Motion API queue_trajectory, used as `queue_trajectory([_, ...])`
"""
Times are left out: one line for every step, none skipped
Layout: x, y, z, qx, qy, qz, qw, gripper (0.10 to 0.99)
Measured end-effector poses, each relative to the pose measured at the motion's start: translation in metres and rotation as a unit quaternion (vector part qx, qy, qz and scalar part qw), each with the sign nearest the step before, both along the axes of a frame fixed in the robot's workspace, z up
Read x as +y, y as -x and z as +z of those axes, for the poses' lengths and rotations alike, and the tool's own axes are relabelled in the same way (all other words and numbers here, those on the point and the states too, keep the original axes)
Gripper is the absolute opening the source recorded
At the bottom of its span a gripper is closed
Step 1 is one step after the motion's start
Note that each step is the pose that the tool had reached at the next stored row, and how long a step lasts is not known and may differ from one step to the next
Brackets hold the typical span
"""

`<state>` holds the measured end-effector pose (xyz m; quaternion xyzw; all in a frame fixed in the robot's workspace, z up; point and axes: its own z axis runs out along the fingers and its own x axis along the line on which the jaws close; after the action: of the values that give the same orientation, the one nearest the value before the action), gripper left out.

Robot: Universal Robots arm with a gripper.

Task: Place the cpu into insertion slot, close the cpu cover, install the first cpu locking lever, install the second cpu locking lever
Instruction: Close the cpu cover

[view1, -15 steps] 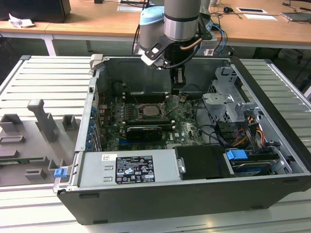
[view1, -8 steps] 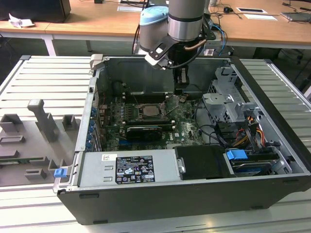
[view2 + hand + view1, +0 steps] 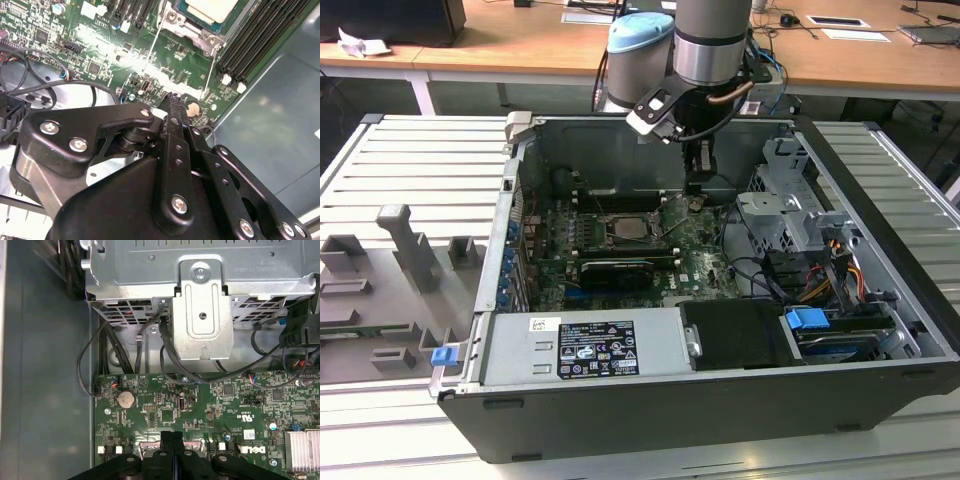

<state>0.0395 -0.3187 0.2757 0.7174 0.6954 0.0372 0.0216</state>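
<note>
**A:** What does the chip look like?

**B:** The small flat square cpu (image 3: 210,7) has a pale silvery-tan top. It lies flat inside the square dark insertion slot with a silvery metal rim (image 3: 192,31), on the green circuit board (image 3: 170,60).

**A:** Is all of it visible?

**B:** No, the second wrist view cuts most of it off. I cannot tell whether the silvery metal round the chip is the slot's rim or the thin cpu cover lying closed.

**A:** And the gripper?

**B:** The black two-fingered gripper (image 3: 172,434) has its fingers pressed together on nothing. In the exterior view it hangs low over the board, near the slot but apart from it, on the exterior view's right of it.

**A:** What holds what?

**B:** The open black computer case (image 3: 720,420) holds the board with the slot. Farther from the slot it also holds a grey metal power supply box (image 3: 580,345), a silvery perforated drive cage (image 3: 202,315) and black cables (image 3: 85,365).
</note>
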Motion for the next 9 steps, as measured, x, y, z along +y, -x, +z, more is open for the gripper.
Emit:
queue_trajectory([0.0,-0.0009,0.0,0.0,0.0001,0.0,1.0,0.106])
queue_trajectory([0.0,-0.0016,0.0,0.0,0.0,0.0,1.0,0.106])
queue_trajectory([0.0,-0.0026,0.0,0.0,0.0,0.0,1.0,0.106])
queue_trajectory([0.0001,-0.0033,0.0,0.0,0.0001,0.0,1.0,0.106])
queue_trajectory([0.0001,-0.0041,0.0,0.0,0.0001,0.0,1.0,0.106])
queue_trajectory([0.0001,-0.0047,0.0,0.0,0.0,0.0,1.0,0.106])
queue_trajectory([0.0002,-0.0053,0.0,0.0,0.0,0.0,1.0,0.106])
queue_trajectory([0.0002,-0.0059,0.0,0.0,0.0,0.0,1.0,0.106])
queue_trajectory([0.0002,-0.0063,0.0,0.0,0.0,0.0,1.0,0.106])
